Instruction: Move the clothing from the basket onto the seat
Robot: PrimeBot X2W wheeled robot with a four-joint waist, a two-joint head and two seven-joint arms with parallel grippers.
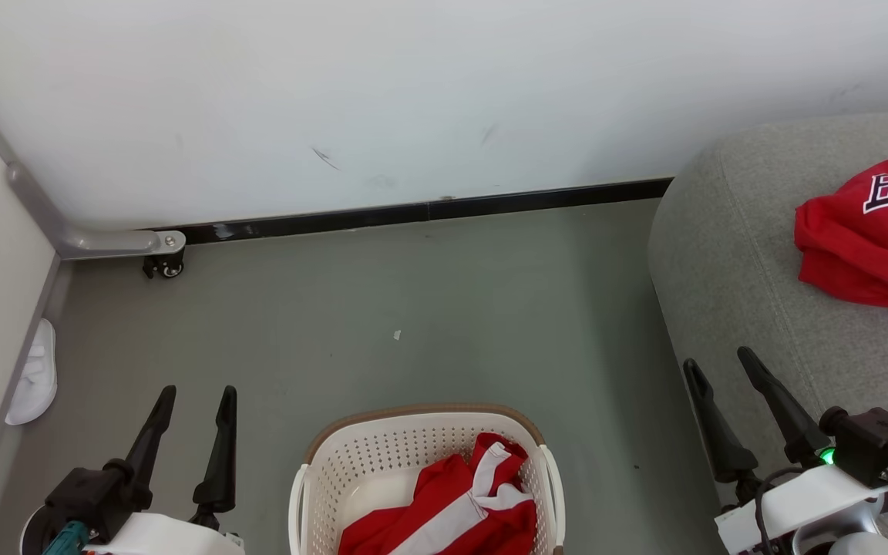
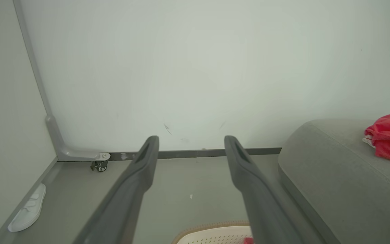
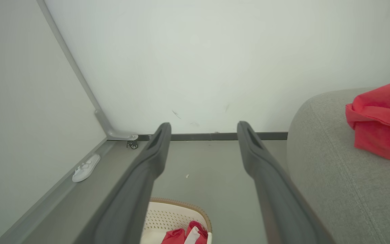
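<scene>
Shorts [image 1: 452, 512], head view: heaped in basket [image 1: 413, 410]; jersey [image 1: 868, 231] on seat [image 1: 721, 270], seemingly delivered.
Left wrist view: left gripper [image 2: 191, 139] spread wide, empty, near basket rim, probably ready to reach.
Right wrist view: right gripper [image 3: 203, 125] wide, empty, near seat edge.

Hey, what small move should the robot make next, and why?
Probably lower the right gripper toward the red shorts in the basket: the jersey already lies on the sofa, and this gripper is open, holding nothing.

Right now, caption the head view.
Jersey on sofa, striped shorts in basket; left gripper and right gripper open, empty.
</scene>
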